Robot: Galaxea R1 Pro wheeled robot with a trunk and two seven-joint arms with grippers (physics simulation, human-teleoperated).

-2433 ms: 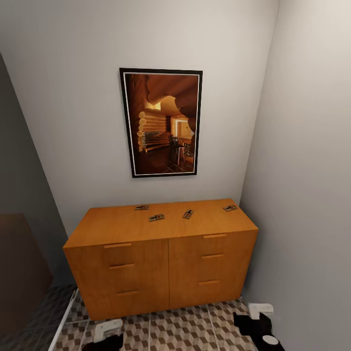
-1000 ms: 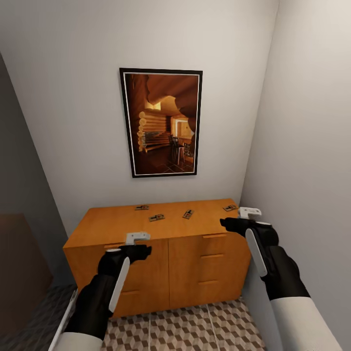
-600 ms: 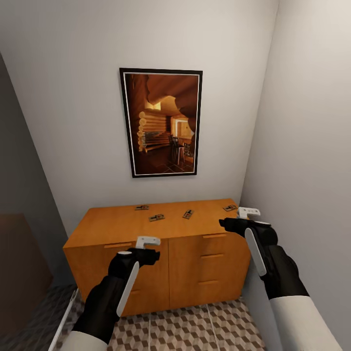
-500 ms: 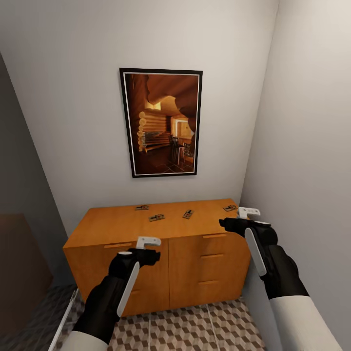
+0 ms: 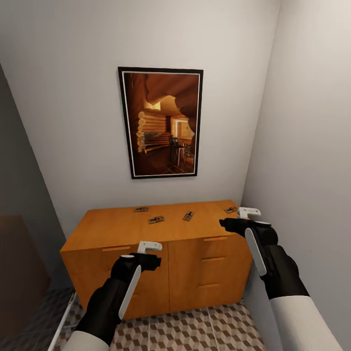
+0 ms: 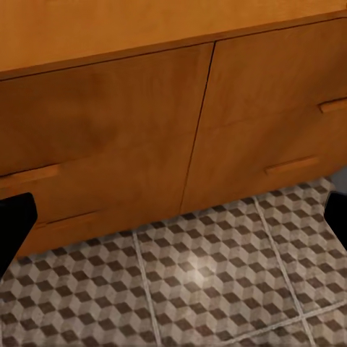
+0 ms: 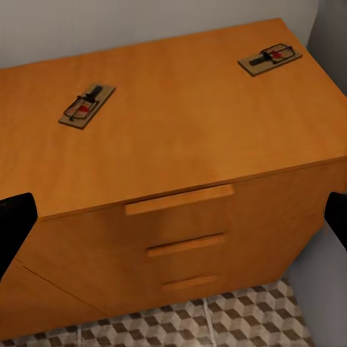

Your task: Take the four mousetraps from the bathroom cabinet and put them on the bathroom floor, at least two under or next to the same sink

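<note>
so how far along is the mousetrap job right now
Nothing is placed yet: all four mousetraps lie on top of the cabinet, none on the bathroom floor. Both arms are raised in front of it, the right gripper near the rightmost trap, the left gripper lower, both open and empty. Every pickup and placement remains.

I'm seeing open air above the cabinet (image 5: 122, 226) top; the right wall (image 5: 312, 146) is crowding my right pincer (image 5: 243, 217).

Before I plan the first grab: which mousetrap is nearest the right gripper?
The one at the cabinet's far right corner, just beside the right gripper; the other three lie further left.
</note>
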